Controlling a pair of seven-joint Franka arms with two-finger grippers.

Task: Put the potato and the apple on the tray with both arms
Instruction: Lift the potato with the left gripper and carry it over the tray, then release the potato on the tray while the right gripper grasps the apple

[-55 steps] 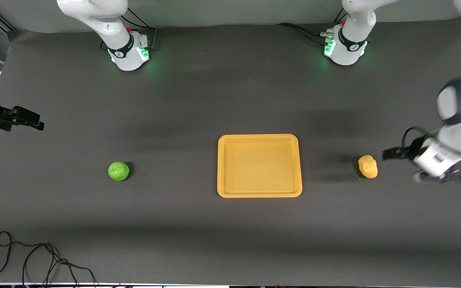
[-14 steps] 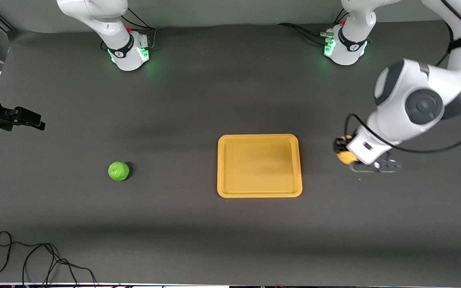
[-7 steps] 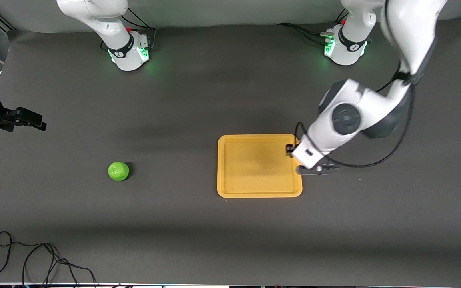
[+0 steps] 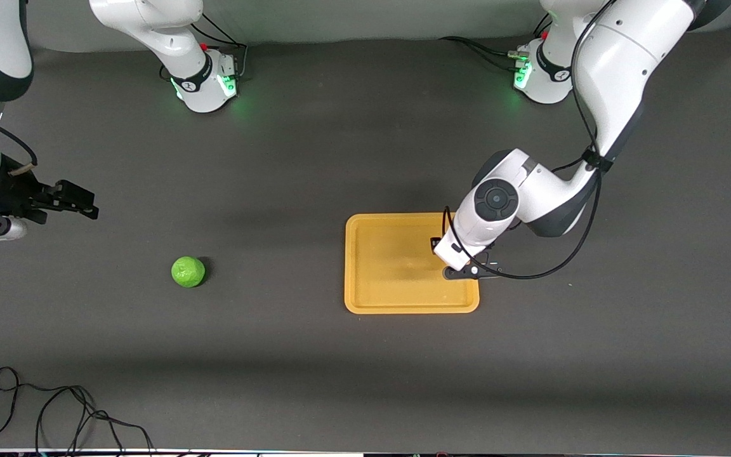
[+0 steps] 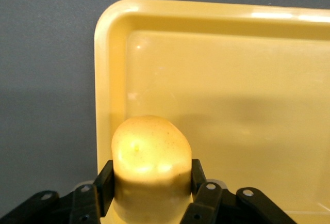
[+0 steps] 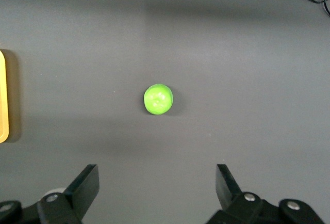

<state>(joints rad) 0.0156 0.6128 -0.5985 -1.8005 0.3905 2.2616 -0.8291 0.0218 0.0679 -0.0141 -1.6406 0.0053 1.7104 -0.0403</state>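
The left gripper hangs over the tray at its 3 o'clock edge, fingers clamping the potato for release. The right gripper, fingers spread, moves high above the counter toward the apple, ready for pickup.

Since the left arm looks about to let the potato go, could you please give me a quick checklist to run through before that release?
1. Potato clamped between the left gripper's fingers: ok.
2. Left gripper over the tray, at the end toward the left arm: ok; the wrist view shows tray floor below the potato, close to one rim.
3. Low enough for a gentle drop: cannot tell.
4. Tray floor under the potato bare: ok.
5. Apple on the table toward the right arm's end, away from the tray: ok.
6. Right gripper open above the table moving toward the apple, away from the tray: ok.
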